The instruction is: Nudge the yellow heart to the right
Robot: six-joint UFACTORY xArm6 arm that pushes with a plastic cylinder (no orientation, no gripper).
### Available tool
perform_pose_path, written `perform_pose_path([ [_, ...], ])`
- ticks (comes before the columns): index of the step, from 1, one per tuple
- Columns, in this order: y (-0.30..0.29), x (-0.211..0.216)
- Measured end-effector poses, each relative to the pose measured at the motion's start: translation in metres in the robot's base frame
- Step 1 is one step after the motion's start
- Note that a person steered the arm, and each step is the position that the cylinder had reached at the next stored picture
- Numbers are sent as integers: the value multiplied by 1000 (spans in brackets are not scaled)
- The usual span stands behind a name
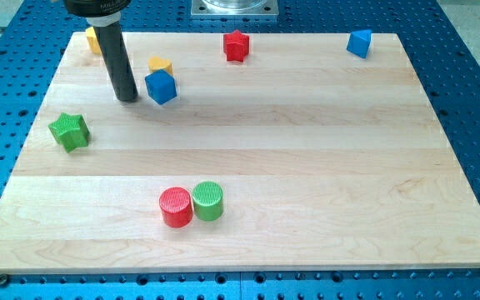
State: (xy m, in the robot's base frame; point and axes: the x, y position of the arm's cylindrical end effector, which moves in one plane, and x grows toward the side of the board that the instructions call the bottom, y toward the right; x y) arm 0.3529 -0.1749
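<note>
Yellow heart (160, 64) sits behind blue cube (161, 86), untouched. My tip (127, 98) left of cube, nothing held. Approach step: next, reach heart's left flank, push right.

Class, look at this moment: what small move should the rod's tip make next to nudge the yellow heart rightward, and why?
Probably slide my tip toward the view's top, level with the yellow heart. It now sits left of the blue cube, below the heart, so pushing right from here would likely hit the cube.
</note>
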Motion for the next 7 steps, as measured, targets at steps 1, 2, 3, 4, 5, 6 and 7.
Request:
perform_pose_path([
  [1, -10, -37],
  [2, 8, -74],
  [3, 32, -52],
  [4, 41, -31],
  [5, -33, -31],
  [6, -83, -17],
  [7, -114, 30],
])
